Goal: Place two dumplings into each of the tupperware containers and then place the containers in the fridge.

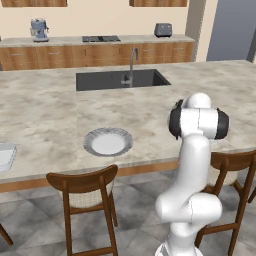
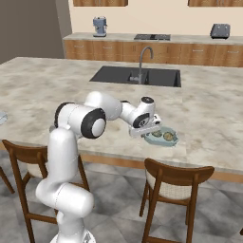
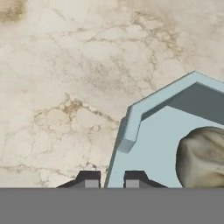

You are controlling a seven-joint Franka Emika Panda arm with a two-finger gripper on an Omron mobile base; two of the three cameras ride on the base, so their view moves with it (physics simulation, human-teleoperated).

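Note:
A pale blue-teal tupperware container (image 2: 163,139) lies near the counter's front edge, to the right of the arm, with two tan dumplings (image 2: 168,137) inside. My gripper (image 2: 148,131) reaches down at its left end. In the hand view the two dark fingertips (image 3: 90,179) press on either side of the container's wall (image 3: 127,131), so the gripper (image 3: 112,179) is shut on it. One dumpling (image 3: 202,158) sits just inside. A second container (image 1: 4,156) lies at the far left of the counter. The slate blue-grey fridge (image 1: 233,31) stands at the back right.
A round white plate (image 1: 107,142) with a grey rim sits near the counter's front edge. The dark sink (image 1: 121,79) with its faucet (image 1: 132,65) is set in the middle of the island. Wooden chairs (image 2: 176,182) stand below the front edge.

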